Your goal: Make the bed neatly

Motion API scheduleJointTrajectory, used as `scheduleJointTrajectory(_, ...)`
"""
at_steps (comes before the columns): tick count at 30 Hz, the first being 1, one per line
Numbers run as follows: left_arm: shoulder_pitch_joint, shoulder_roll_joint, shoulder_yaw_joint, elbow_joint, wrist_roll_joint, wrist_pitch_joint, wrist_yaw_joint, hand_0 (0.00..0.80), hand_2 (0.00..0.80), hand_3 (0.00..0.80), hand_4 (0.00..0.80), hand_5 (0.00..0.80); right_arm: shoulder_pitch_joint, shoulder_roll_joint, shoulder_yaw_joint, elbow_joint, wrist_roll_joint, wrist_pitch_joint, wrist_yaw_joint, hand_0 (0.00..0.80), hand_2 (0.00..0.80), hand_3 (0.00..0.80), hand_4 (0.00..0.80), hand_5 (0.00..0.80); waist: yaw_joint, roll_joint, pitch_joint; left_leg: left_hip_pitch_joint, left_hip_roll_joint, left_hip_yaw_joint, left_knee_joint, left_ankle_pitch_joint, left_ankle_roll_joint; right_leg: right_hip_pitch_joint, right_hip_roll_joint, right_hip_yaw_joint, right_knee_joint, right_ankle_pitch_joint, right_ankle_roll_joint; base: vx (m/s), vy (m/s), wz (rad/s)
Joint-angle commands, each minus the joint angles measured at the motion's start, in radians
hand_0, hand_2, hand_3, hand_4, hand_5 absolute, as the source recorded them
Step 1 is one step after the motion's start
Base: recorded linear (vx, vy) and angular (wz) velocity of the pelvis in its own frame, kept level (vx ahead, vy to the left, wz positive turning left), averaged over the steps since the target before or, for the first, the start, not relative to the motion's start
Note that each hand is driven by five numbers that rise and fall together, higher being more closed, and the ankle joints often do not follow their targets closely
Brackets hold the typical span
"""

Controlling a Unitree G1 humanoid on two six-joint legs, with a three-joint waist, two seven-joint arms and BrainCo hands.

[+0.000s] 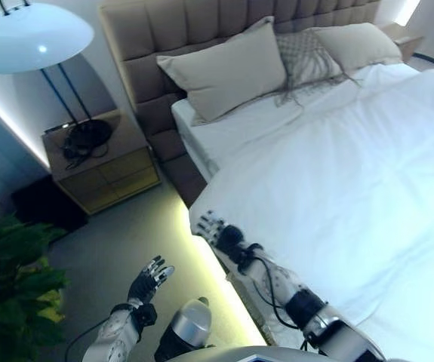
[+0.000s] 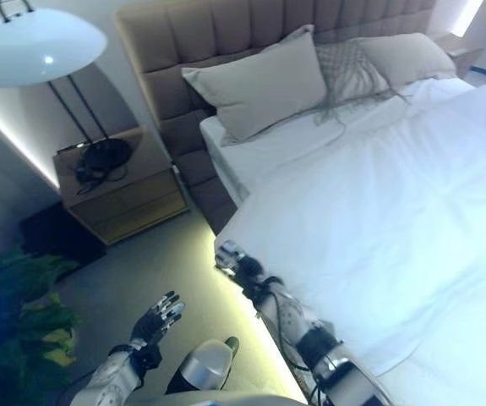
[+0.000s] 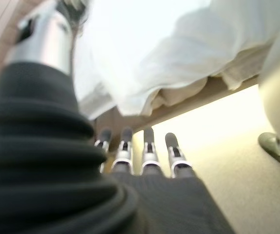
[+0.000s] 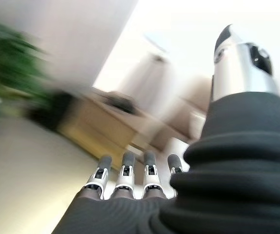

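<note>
Bed [image 1: 201, 143] with white duvet [image 1: 337, 196] spread over most of the mattress, near-left corner hanging at the bed edge. Right hand [image 1: 210, 225] at that corner, fingers straight and spread, holding nothing. Left hand [image 1: 150, 280] over the floor [image 1: 126, 234] left of the bed, fingers straight, empty. Pillows [image 1: 228, 72] at the far headboard [image 1: 164, 45]. Nightstand [image 1: 103, 162] and lamp [image 1: 32, 38] far left.

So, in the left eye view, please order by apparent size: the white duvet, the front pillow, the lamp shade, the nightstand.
1. White duvet, largest by far.
2. Front pillow.
3. Lamp shade and nightstand look about alike; the shade is nearer the camera, so I leave them unranked.
</note>
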Motion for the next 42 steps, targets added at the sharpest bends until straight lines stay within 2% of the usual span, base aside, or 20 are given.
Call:
scheduleJointTrajectory(1, -0.034, -0.010, 0.044, -0.074, 0.026, -0.063, 0.013, 0.000, 0.000, 0.000, 0.000, 0.000, 0.023, -0.056, -0.082, -0.080, -0.176, -0.132, 0.002, 0.000, 0.000, 0.000, 0.000, 0.000, -0.049, -0.015, 0.026, -0.023, 0.032, -0.012, 0.077, -0.005, 0.031, -0.017, -0.045, 0.086, -0.246, 0.474, 0.052, -0.109, -0.115, -0.47)
scheduleJointTrajectory(2, -0.047, -0.010, 0.050, -0.059, 0.021, -0.062, 0.007, 0.000, 0.000, 0.000, 0.000, 0.000, 0.056, -0.071, -0.125, -0.079, -0.218, -0.139, 0.011, 0.000, 0.000, 0.000, 0.000, 0.000, -0.077, -0.012, 0.024, -0.015, 0.032, -0.005, 0.077, -0.016, 0.037, -0.028, -0.041, 0.106, -0.248, 0.474, 0.051, -0.091, -0.119, -0.59)
scheduleJointTrajectory(8, -0.052, -0.008, 0.074, -0.020, 0.004, -0.070, -0.078, 0.000, 0.000, 0.000, 0.000, 0.000, 0.188, -0.089, -0.251, -0.021, -0.184, -0.123, 0.057, 0.000, 0.000, 0.000, 0.000, 0.000, -0.151, -0.005, 0.007, 0.017, 0.022, 0.035, 0.092, -0.061, 0.055, -0.031, -0.024, 0.166, -0.288, 0.466, 0.042, -0.031, -0.086, -0.51)
scheduleJointTrajectory(12, -0.080, 0.000, 0.063, -0.003, 0.031, -0.083, -0.124, 0.000, 0.000, 0.000, 0.000, 0.000, 0.232, -0.084, -0.285, 0.032, -0.175, -0.175, -0.009, 0.000, 0.000, 0.000, 0.000, 0.000, -0.183, -0.006, 0.000, 0.033, 0.005, 0.066, 0.094, -0.082, 0.066, -0.036, -0.031, 0.192, -0.294, 0.477, 0.047, -0.011, -0.011, -0.28)
scheduleJointTrajectory(17, -0.126, 0.025, 0.030, 0.002, 0.059, -0.078, -0.126, 0.000, 0.000, 0.000, 0.000, 0.000, 0.250, -0.074, -0.313, 0.059, -0.136, -0.222, -0.050, 0.000, 0.000, 0.000, 0.000, 0.000, -0.221, -0.002, 0.008, 0.050, -0.027, 0.055, 0.074, -0.097, 0.095, -0.101, -0.056, 0.247, -0.212, 0.525, 0.069, -0.014, 0.032, -0.05)
scheduleJointTrajectory(20, -0.129, 0.035, 0.033, 0.005, 0.046, -0.083, -0.105, 0.000, 0.000, 0.000, 0.000, 0.000, 0.262, -0.069, -0.316, 0.066, -0.128, -0.214, -0.040, 0.000, 0.000, 0.000, 0.000, 0.000, -0.230, 0.010, 0.002, 0.057, -0.028, 0.057, 0.050, -0.083, 0.107, -0.128, -0.034, 0.230, -0.135, 0.513, 0.069, -0.012, 0.029, 0.03)
scheduleJointTrajectory(23, -0.128, 0.032, 0.052, 0.020, 0.029, -0.089, -0.083, 0.000, 0.000, 0.000, 0.000, 0.000, 0.268, -0.072, -0.302, 0.078, -0.133, -0.201, -0.009, 0.000, 0.000, 0.000, 0.000, 0.000, -0.223, 0.013, -0.011, 0.054, -0.031, 0.046, 0.033, -0.067, 0.114, -0.121, 0.016, 0.187, -0.133, 0.461, 0.043, -0.003, -0.075, -0.05)
scheduleJointTrajectory(24, -0.126, 0.029, 0.059, 0.033, 0.030, -0.099, -0.084, 0.000, 0.000, 0.000, 0.000, 0.000, 0.268, -0.078, -0.292, 0.091, -0.132, -0.206, 0.004, 0.000, 0.000, 0.000, 0.000, 0.000, -0.216, 0.012, -0.014, 0.056, -0.027, 0.040, 0.032, -0.063, 0.109, -0.093, 0.058, 0.170, -0.181, 0.411, 0.022, 0.016, -0.203, -0.17)
scheduleJointTrajectory(26, -0.128, 0.022, 0.062, 0.040, 0.039, -0.093, -0.080, 0.000, 0.000, 0.000, 0.000, 0.000, 0.270, -0.078, -0.285, 0.100, -0.126, -0.214, 0.007, 0.000, 0.000, 0.000, 0.000, 0.000, -0.218, -0.001, -0.025, 0.047, -0.030, 0.032, 0.034, -0.056, 0.101, -0.062, 0.108, 0.193, -0.273, 0.390, 0.007, 0.011, -0.261, -0.23)
scheduleJointTrajectory(28, -0.129, 0.016, 0.070, 0.053, 0.034, -0.091, -0.086, 0.000, 0.000, 0.000, 0.000, 0.000, 0.259, -0.083, -0.281, 0.103, -0.136, -0.212, 0.004, 0.000, 0.000, 0.000, 0.000, 0.000, -0.214, -0.005, -0.033, 0.039, -0.020, 0.042, 0.043, -0.052, 0.091, -0.053, 0.125, 0.173, -0.283, 0.378, -0.007, -0.031, -0.207, -0.18)
scheduleJointTrajectory(31, -0.125, 0.010, 0.093, 0.043, 0.026, -0.079, -0.109, 0.000, 0.000, 0.000, 0.000, 0.000, 0.255, -0.098, -0.272, 0.080, -0.160, -0.204, -0.014, 0.000, 0.000, 0.000, 0.000, 0.000, -0.214, -0.013, -0.030, 0.012, -0.007, 0.075, 0.116, -0.077, 0.064, -0.042, 0.138, 0.154, -0.291, 0.356, -0.030, -0.065, -0.161, -0.04)
scheduleJointTrajectory(32, -0.115, 0.003, 0.099, 0.038, 0.021, -0.071, -0.122, 0.000, 0.000, 0.000, 0.000, 0.000, 0.260, -0.106, -0.280, 0.072, -0.171, -0.198, -0.026, 0.000, 0.000, 0.000, 0.000, 0.000, -0.220, -0.017, -0.016, -0.016, 0.002, 0.092, 0.211, -0.088, 0.054, -0.043, 0.132, 0.150, -0.274, 0.345, -0.041, -0.051, -0.095, 0.00)
scheduleJointTrajectory(33, -0.104, -0.005, 0.102, 0.032, 0.020, -0.061, -0.129, 0.000, 0.000, 0.000, 0.000, 0.000, 0.264, -0.113, -0.285, 0.065, -0.167, -0.191, -0.038, 0.000, 0.000, 0.000, 0.000, 0.000, -0.224, -0.018, -0.006, -0.044, 0.012, 0.089, 0.279, -0.068, 0.041, -0.044, 0.129, 0.144, -0.265, 0.341, -0.050, -0.055, -0.058, 0.06)
scheduleJointTrajectory(35, -0.076, -0.026, 0.097, 0.020, 0.011, -0.053, -0.147, 0.000, 0.000, 0.000, 0.000, 0.000, 0.270, -0.132, -0.287, 0.056, -0.143, -0.186, -0.047, 0.000, 0.000, 0.000, 0.000, 0.000, -0.231, -0.002, 0.007, -0.076, 0.050, 0.048, 0.327, 0.001, 0.015, -0.045, 0.133, 0.142, -0.254, 0.340, -0.061, -0.042, 0.066, 0.05)
scheduleJointTrajectory(36, -0.061, -0.032, 0.093, 0.008, 0.001, -0.060, -0.155, 0.000, 0.000, 0.000, 0.000, 0.000, 0.269, -0.146, -0.283, 0.057, -0.130, -0.188, -0.033, 0.000, 0.000, 0.000, 0.000, 0.000, -0.238, 0.008, 0.009, -0.077, 0.080, 0.022, 0.293, 0.051, 0.007, -0.053, 0.134, 0.152, -0.250, 0.335, -0.065, -0.032, 0.113, -0.12)
scheduleJointTrajectory(37, -0.060, -0.033, 0.093, 0.007, 0.002, -0.059, -0.157, 0.000, 0.000, 0.000, 0.000, 0.000, 0.269, -0.147, -0.283, 0.057, -0.128, -0.188, -0.032, 0.000, 0.000, 0.000, 0.000, 0.000, -0.239, 0.009, 0.009, -0.076, 0.082, 0.021, 0.290, 0.055, 0.006, -0.054, 0.134, 0.153, -0.249, 0.335, -0.066, -0.048, 0.175, -0.25)
scheduleJointTrajectory(39, -0.065, -0.030, 0.074, 0.001, -0.024, -0.072, -0.152, 0.000, 0.000, 0.000, 0.000, 0.000, 0.253, -0.164, -0.276, 0.074, -0.121, -0.190, -0.011, 0.000, 0.000, 0.000, 0.000, 0.000, -0.258, 0.037, -0.006, -0.057, 0.164, -0.016, 0.168, 0.151, -0.021, -0.097, 0.135, 0.181, -0.219, 0.314, -0.068, -0.074, 0.287, -0.23)
scheduleJointTrajectory(40, -0.079, -0.030, 0.063, 0.001, -0.028, -0.075, -0.147, 0.000, 0.000, 0.000, 0.000, 0.000, 0.238, -0.173, -0.272, 0.084, -0.110, -0.191, -0.001, 0.000, 0.000, 0.000, 0.000, 0.000, -0.264, 0.051, -0.012, -0.047, 0.200, -0.027, 0.112, 0.174, -0.030, -0.122, 0.132, 0.190, -0.196, 0.300, -0.069, -0.085, 0.506, -0.43)
scheduleJointTrajectory(41, -0.106, -0.030, 0.048, 0.003, -0.034, -0.079, -0.141, 0.000, 0.000, 0.000, 0.000, 0.000, 0.221, -0.176, -0.264, 0.091, -0.092, -0.185, 0.009, 0.000, 0.000, 0.000, 0.000, 0.000, -0.272, 0.077, -0.021, -0.024, 0.256, -0.050, 0.017, 0.203, -0.054, -0.165, 0.117, 0.204, -0.139, 0.276, -0.064, -0.053, 0.492, -0.57)
scheduleJointTrajectory(42, -0.120, -0.034, 0.042, 0.005, -0.037, -0.081, -0.135, 0.000, 0.000, 0.000, 0.000, 0.000, 0.214, -0.176, -0.261, 0.092, -0.087, -0.180, 0.011, 0.000, 0.000, 0.000, 0.000, 0.000, -0.275, 0.085, -0.022, -0.008, 0.275, -0.046, -0.018, 0.209, -0.063, -0.188, 0.105, 0.215, -0.103, 0.263, -0.062, -0.025, 0.543, -0.40)
